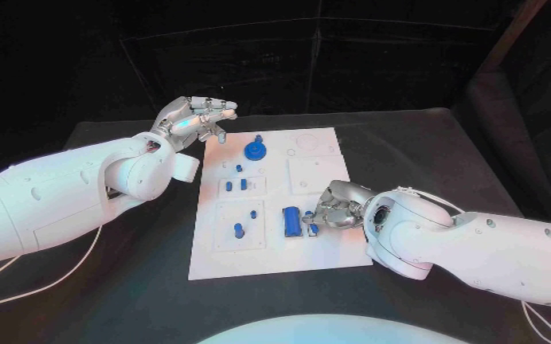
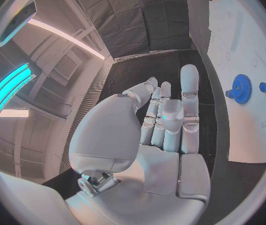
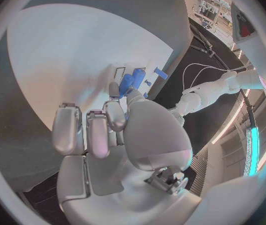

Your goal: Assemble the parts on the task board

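Fingers of the right hand (image 1: 333,207) curl down at the blue blocks (image 1: 298,222) on the white board (image 1: 271,258); whether they pinch one I cannot tell. A blue gear (image 1: 256,150) sits just beyond the left hand (image 1: 195,121), whose fingers are spread and hold nothing. Small blue pieces (image 1: 239,227) lie loose between the hands, so most assembly looks undone. Around the board lies the black desk (image 1: 413,145).

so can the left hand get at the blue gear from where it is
Probably yes. The left hand hovers open beside the task board's far left corner, and the blue gear lies close by with nothing between them.
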Controlling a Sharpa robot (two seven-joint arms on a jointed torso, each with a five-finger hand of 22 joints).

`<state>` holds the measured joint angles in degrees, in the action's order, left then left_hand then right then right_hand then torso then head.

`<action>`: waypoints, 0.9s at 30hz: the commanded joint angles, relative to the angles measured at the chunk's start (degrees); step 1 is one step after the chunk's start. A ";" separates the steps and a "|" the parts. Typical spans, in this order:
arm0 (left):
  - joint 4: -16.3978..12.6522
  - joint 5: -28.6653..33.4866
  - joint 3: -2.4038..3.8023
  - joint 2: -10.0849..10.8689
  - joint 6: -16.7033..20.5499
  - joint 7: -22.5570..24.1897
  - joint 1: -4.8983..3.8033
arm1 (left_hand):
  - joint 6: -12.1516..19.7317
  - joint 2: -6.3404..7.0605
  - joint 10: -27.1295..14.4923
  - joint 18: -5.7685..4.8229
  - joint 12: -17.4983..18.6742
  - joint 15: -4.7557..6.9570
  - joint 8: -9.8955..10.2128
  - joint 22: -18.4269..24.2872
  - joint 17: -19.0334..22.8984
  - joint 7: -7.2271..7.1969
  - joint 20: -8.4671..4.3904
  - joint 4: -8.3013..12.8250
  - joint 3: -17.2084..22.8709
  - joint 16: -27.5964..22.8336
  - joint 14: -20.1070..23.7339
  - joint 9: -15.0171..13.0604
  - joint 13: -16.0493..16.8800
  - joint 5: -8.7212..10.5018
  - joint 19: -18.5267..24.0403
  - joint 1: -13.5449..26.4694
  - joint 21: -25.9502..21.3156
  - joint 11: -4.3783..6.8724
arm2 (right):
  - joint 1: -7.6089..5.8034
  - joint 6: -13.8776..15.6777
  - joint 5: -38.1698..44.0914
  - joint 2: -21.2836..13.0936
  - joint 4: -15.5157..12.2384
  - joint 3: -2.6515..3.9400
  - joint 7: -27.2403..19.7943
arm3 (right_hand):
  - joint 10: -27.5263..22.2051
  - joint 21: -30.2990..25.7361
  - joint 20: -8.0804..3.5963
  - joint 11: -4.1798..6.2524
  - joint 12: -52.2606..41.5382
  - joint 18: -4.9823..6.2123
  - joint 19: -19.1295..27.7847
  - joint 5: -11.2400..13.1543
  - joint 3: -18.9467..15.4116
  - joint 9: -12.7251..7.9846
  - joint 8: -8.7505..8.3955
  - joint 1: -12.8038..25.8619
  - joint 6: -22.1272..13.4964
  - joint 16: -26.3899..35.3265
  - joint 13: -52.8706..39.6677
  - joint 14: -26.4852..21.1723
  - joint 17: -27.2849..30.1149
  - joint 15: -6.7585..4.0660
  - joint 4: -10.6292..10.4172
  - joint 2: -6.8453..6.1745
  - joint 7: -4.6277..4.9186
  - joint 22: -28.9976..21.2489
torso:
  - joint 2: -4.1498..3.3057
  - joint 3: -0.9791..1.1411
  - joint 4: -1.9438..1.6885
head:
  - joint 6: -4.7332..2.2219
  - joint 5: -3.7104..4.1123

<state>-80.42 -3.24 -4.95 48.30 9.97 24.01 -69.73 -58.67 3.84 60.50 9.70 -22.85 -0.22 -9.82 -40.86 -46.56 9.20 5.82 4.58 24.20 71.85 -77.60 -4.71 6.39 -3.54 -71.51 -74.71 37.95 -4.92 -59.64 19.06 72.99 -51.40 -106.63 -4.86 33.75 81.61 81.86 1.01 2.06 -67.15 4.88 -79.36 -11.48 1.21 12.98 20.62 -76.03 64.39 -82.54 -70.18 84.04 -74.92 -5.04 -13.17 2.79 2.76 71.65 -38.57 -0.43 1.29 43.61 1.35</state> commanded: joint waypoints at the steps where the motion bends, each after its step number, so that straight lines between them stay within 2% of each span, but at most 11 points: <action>1: -0.05 0.05 0.02 0.00 -0.69 0.19 -0.07 | 0.25 -0.41 -0.29 0.77 -0.37 0.04 -0.30 0.09 0.04 0.04 0.08 -0.02 -0.22 -0.25 0.38 0.08 0.08 -0.09 0.27 0.14 -0.28 -0.05 | 0.01 -1.63 0.36 0.10 0.08 -0.06 0.54 | 0.56 0.37 0.00 0.14 -0.21 -0.99 -0.40 -0.25 0.09 0.00 0.16 0.40 0.64 -0.19 0.03 3.64 -2.24 -0.54 -0.14 -0.10 -0.84 0.11 | -0.01 -0.02 -0.05 | 0.00 0.01; 11: 0.00 0.05 0.02 0.02 -0.70 0.16 -0.07 | 0.25 -0.41 -0.29 0.77 -0.37 0.04 -0.30 0.09 0.04 0.04 0.08 -0.02 -0.22 -0.25 0.38 0.08 0.08 -0.09 0.27 0.14 -0.28 -0.05 | 0.01 -1.77 3.38 -0.20 0.00 -0.06 1.51 | 0.59 0.37 -0.04 0.12 -0.13 -0.99 -0.39 -0.24 -0.11 0.15 0.09 1.23 0.74 -0.18 -0.04 3.62 -2.24 -0.55 -0.47 -0.81 -0.81 0.13 | -0.03 0.01 0.02 | 0.03 -0.03; 23: 0.10 0.05 0.01 -0.04 -0.74 0.14 -0.07 | 0.25 -0.41 -0.29 0.77 -0.37 0.04 -0.30 0.09 0.04 0.04 0.08 -0.02 -0.22 -0.25 0.38 0.08 0.08 -0.09 0.27 0.14 -0.28 -0.05 | 0.01 -1.58 5.54 -0.46 -0.31 -0.06 2.07 | 0.64 0.36 -0.04 0.10 -0.12 -0.98 -0.35 -0.34 -0.38 0.27 0.05 1.91 0.84 -0.16 -0.15 3.61 -2.23 -0.55 -0.74 -1.44 -0.80 0.10 | -0.01 -0.01 -0.05 | 0.08 0.07; 27: 0.11 0.05 0.01 -0.06 -0.74 0.14 -0.06 | 0.25 -0.41 -0.29 0.77 -0.37 0.04 -0.30 0.09 0.04 0.04 0.08 -0.02 -0.22 -0.25 0.38 0.08 0.08 -0.09 0.27 0.14 -0.28 -0.05 | 0.01 -1.61 5.70 -0.21 -0.26 -0.06 2.10 | 0.66 0.35 -0.03 0.08 -0.05 -0.99 -0.35 -1.06 -0.81 0.39 0.01 2.72 0.93 -0.15 -0.22 3.60 -2.23 -0.52 -1.13 -1.99 -0.77 0.12 | -0.04 -0.02 -0.06 | 0.06 0.08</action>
<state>-80.30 -3.24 -4.95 48.28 9.94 23.95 -69.73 -58.66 3.84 60.49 9.70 -22.85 -0.22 -9.82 -40.86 -46.56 9.20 5.82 4.58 24.20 71.85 -77.60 -4.71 6.39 -3.54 -71.51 -74.71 37.95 -4.92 -59.57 17.87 77.52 -51.69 -106.85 -4.92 35.49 81.90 81.86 1.01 2.35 -67.00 4.88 -79.36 -12.18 0.40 13.30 20.63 -73.93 65.39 -82.54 -70.29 83.82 -74.92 -5.25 -13.97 0.69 1.77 71.69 -38.60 -0.42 1.26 43.67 1.41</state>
